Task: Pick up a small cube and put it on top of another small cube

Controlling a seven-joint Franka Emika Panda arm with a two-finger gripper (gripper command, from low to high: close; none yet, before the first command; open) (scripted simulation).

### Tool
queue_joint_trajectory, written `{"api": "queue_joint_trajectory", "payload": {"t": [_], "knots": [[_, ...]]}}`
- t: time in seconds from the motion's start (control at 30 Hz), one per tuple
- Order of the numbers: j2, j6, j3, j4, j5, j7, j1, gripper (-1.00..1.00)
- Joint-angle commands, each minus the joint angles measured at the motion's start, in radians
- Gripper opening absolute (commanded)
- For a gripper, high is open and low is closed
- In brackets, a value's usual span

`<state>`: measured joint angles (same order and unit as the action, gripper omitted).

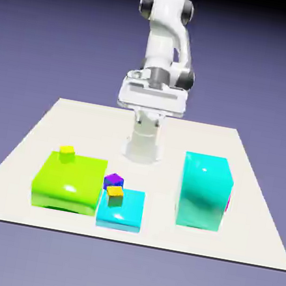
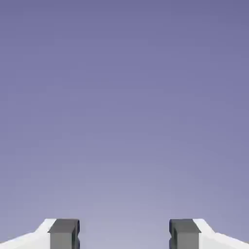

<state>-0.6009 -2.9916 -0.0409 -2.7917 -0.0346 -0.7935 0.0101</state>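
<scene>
Exterior view: the white arm (image 1: 164,43) is folded high at the table's (image 1: 256,192) far edge, well clear of every block. The hand view shows only plain backdrop, with the gripper (image 2: 124,236) released, its grey fingertips (image 2: 63,233) wide apart and nothing between them. The small cube (image 1: 228,202) appears only as a magenta sliver at the tall cyan block's (image 1: 204,191) right side, mostly hidden behind it. A purple small cube (image 1: 113,181) sits between the green block (image 1: 69,182) and the low cyan block (image 1: 120,211).
</scene>
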Motion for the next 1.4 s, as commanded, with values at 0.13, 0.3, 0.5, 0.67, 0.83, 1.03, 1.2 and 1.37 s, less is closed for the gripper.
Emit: {"api": "queue_joint_trajectory", "payload": {"t": [0.13,0.3,0.5,0.67,0.83,1.03,1.2,1.37], "knots": [[-0.128,0.188,-0.170,0.076,-0.144,-0.218,0.092,0.00],[-0.257,0.377,-0.339,0.152,-0.287,-0.435,0.183,0.00],[-0.411,0.603,-0.543,0.243,-0.460,-0.696,0.293,0.00],[-0.539,0.791,-0.713,0.319,-0.603,-0.913,0.384,0.00],[-0.667,0.979,-0.882,0.395,-0.747,-1.131,0.476,0.00],[-0.821,1.205,-1.086,0.486,-0.919,-1.392,0.586,0.00],[-0.949,1.394,-1.255,0.562,-1.063,-1.609,0.677,0.00],[-1.078,1.582,-1.425,0.638,-1.206,-1.827,0.769,0.00]]}}
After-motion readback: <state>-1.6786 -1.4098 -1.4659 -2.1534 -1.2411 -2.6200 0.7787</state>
